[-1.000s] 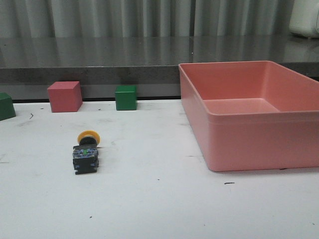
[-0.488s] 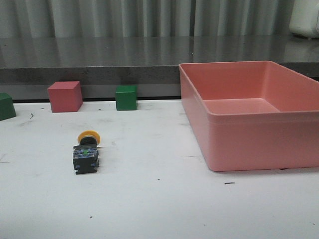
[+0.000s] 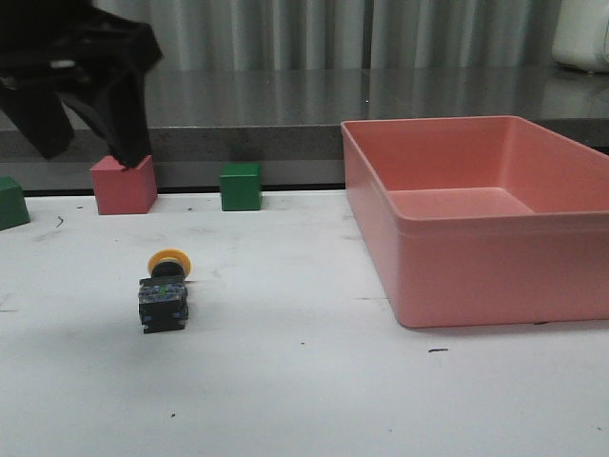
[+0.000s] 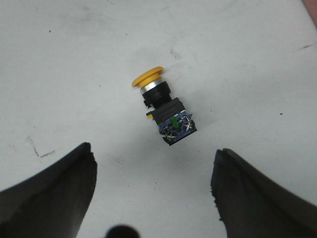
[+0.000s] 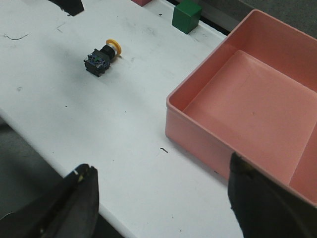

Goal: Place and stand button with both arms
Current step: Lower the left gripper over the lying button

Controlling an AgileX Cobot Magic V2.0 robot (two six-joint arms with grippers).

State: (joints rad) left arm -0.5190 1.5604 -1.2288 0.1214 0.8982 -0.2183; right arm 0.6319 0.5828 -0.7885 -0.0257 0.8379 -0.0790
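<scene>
Newly arrived at the counter's far-left corner since a second ago: black left gripper (image 3: 81, 138), fingers spread wide, empty. Right gripper (image 5: 161, 198) likewise open. Small yellow-capped push button with dark blocky base (image 3: 164, 290) lying on its side, left-centre of white counter (image 3: 304, 400). Reaching stage; next, descend and straddle it. Pink plastic bin (image 3: 457, 276) at right, empty.
</scene>
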